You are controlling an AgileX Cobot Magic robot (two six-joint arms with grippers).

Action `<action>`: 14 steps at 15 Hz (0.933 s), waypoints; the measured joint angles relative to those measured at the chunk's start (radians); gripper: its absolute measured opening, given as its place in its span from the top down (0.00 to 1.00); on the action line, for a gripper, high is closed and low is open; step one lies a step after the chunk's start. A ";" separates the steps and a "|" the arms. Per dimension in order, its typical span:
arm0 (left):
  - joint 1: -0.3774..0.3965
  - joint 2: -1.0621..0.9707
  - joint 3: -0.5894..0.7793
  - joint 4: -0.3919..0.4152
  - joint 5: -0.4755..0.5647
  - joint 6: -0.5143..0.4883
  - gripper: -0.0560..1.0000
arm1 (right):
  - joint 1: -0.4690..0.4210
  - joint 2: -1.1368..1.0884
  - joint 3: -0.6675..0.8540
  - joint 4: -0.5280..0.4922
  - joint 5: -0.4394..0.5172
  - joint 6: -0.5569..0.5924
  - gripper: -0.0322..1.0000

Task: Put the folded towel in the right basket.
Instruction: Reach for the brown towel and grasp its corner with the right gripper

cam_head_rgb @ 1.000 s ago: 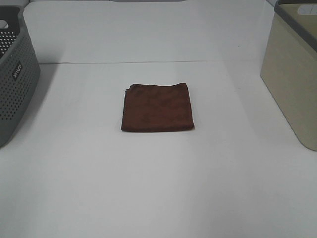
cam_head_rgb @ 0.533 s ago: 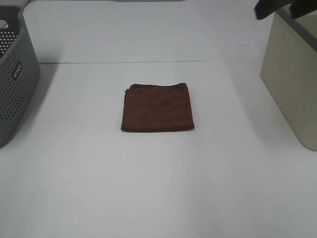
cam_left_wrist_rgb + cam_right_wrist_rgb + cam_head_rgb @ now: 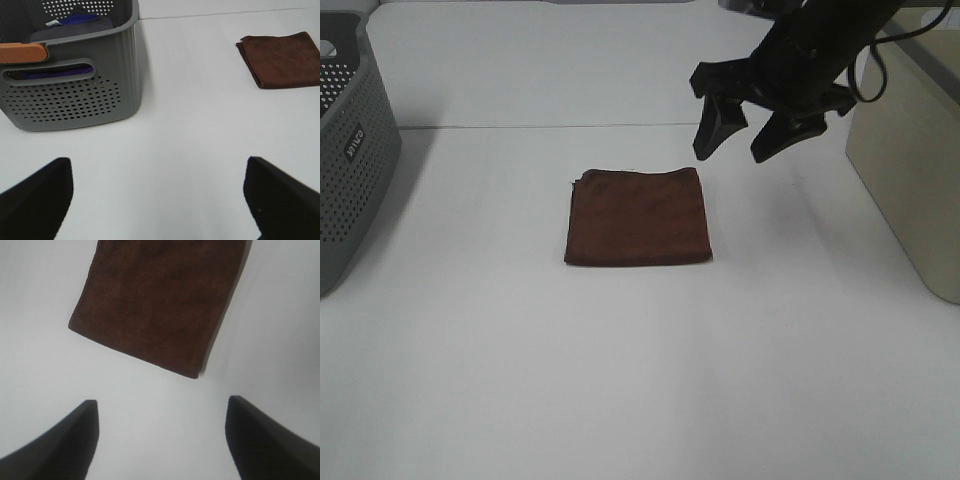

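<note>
Brown folded towel [image 3: 638, 217] lies flat on the table [image 3: 520, 360], untouched. Our right gripper [image 3: 732, 155] hovers near its far corner, jaws spread, empty. We have yet to grasp it and carry it to the right basket [image 3: 905, 170].

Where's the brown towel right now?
The brown towel lies flat mid-table in the high view, between the grey basket and beige basket, near the right gripper.

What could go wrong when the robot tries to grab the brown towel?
The right pincer hangs open near one corner of the towel, not over its middle. Pinching just an edge might lift only the top layer, so the fold could come undone. The right basket has a tall wall; a dangling towel might snag on it.
</note>
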 joint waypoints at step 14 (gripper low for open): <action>0.000 0.000 0.000 0.000 0.000 0.000 0.12 | -0.105 0.465 -0.276 0.255 -0.019 -0.145 0.21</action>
